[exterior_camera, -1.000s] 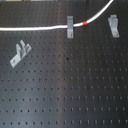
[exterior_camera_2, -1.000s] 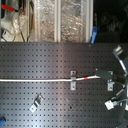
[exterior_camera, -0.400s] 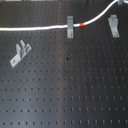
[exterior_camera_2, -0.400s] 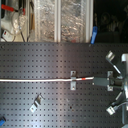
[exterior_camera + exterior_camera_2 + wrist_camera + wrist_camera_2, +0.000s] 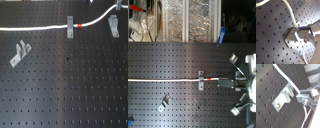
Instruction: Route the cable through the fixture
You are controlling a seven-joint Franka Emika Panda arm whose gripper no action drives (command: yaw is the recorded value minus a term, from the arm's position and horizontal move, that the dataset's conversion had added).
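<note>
The white cable (image 5: 35, 27) runs from the first exterior view's left through the slot of the middle grey clip (image 5: 70, 26). Its red band (image 5: 78, 24) sits just past that clip, and the cable then curves up to the top right corner. In the second exterior view the cable (image 5: 163, 80) lies level through the clip (image 5: 201, 80), red band (image 5: 210, 79) beside it. My gripper (image 5: 224, 83) is shut on the cable just beyond the band. In both wrist views the cable (image 5: 291, 13) (image 5: 288, 80) leads to my fingertips (image 5: 306, 29) (image 5: 304, 97), next to a grey clip (image 5: 293, 37) (image 5: 283, 99).
The black perforated board (image 5: 70, 90) carries other grey clips: one at the first exterior view's left (image 5: 20, 53) and one at its right (image 5: 114, 26). In the second exterior view, clips stand near my arm (image 5: 234, 59) (image 5: 236, 111) and one at lower left (image 5: 163, 104). Clutter lies behind the board (image 5: 173, 20).
My gripper has moved down in the second exterior view with the cable in it. The red band has slid closer to the middle clip and the cable lies straighter.
</note>
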